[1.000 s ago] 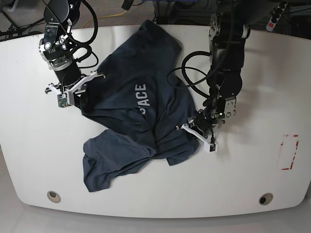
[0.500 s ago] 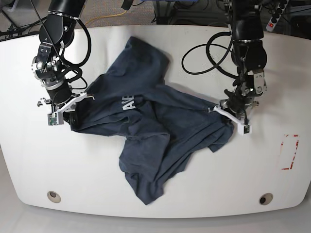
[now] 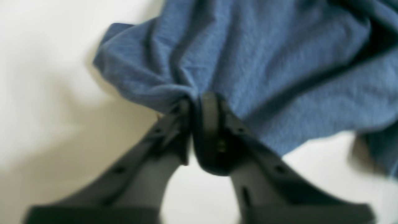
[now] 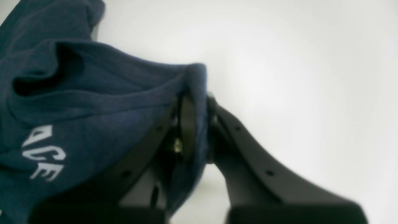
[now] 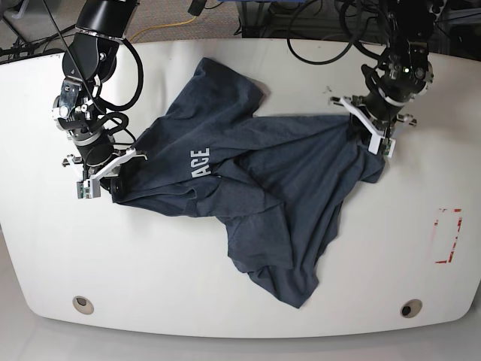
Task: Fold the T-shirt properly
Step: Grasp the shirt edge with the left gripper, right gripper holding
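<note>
Left wrist view: left gripper fingers pinch a bunched fold of the T-shirt. Right gripper clamps another edge, near the white "ACE" lettering. T-shirt lies crumpled, stretched between both grippers across the white table, one end trailing toward the near edge.

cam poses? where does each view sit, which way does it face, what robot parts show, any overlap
Base: overhead, looking down on the white table; both arms and the spread T-shirt show.
Left wrist: behind the left gripper, facing bunched shirt cloth pinched in it.
Right wrist: behind the right gripper, clamped on a shirt edge.
Shared: shirt; "ACE" lettering in base and right wrist.
</note>
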{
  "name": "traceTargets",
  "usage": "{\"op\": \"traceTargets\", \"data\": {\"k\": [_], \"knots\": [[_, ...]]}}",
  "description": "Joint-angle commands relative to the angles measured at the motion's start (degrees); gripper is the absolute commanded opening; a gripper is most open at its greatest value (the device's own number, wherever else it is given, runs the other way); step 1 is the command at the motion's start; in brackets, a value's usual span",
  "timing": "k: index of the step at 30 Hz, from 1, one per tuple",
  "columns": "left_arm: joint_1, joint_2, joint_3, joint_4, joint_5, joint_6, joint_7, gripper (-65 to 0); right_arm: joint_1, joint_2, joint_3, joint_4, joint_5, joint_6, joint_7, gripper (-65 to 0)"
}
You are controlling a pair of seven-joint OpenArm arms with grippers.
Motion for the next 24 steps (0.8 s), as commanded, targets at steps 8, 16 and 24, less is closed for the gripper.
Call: {"op": "traceTargets", "data": {"k": [8, 16, 24], "knots": [[5.8, -0.1, -6.7, 2.0, -0.5, -5.1, -0.9, -15.0, 0.9, 0.7, -0.6, 1.0, 0.6, 0.0, 1.6, -65.0], [-0.1, 2.1, -16.1, 2.7, -0.4, -12.9, -0.6, -14.6, 0.8, 0.3, -2.9, 1.1, 0.6, 0.0, 1.6, -65.0], [-12.6, 2.0, -18.6, -3.2, 0.1, -12.5, 7.0, -14.6, 0.7, -2.2, -2.9, 1.4, 0.2, 0.0, 1.6, -65.0]]}}
